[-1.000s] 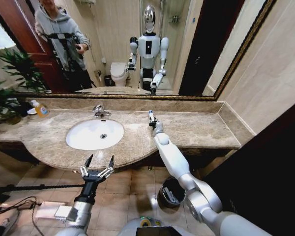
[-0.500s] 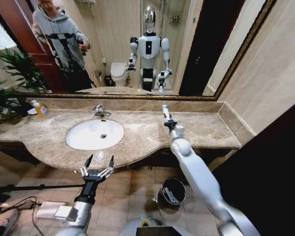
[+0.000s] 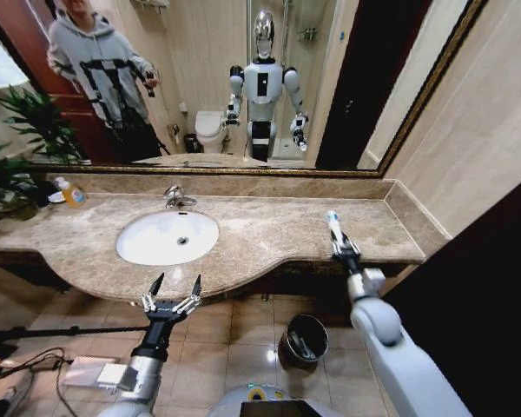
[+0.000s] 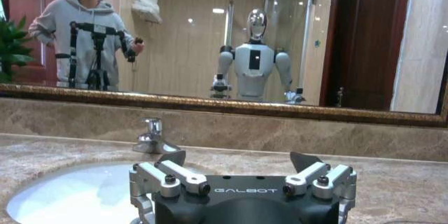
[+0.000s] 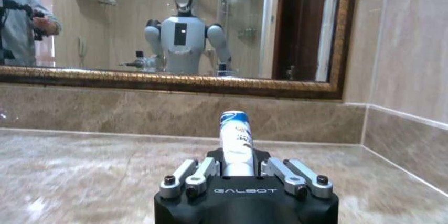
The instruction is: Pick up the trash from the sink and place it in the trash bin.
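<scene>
My right gripper (image 3: 339,240) is shut on a piece of trash, a small white tube with blue marks (image 3: 333,221), and holds it about level, pointing forward, over the right end of the countertop. In the right wrist view the tube (image 5: 236,139) sticks out between the shut fingers of the gripper (image 5: 236,164). The white oval sink (image 3: 148,246) lies to the left, with the chrome faucet (image 3: 177,199) behind it. My left gripper (image 3: 174,290) waits open just in front of the counter edge below the sink; its wrist view shows the gripper (image 4: 238,159) facing the basin (image 4: 63,200). The black trash bin (image 3: 283,340) stands on the floor under the counter, with white pieces inside.
An orange soap bottle (image 3: 72,193) and a plant (image 3: 13,165) stand at the counter's far left. A mirror (image 3: 208,78) covers the wall behind the counter. A dark panel (image 3: 469,287) rises close on the right. Cables and a white box (image 3: 87,372) lie on the tiled floor.
My right arm has swung to the right with the tube, from near the middle of the counter to its right end. The left gripper has stayed where it was.
</scene>
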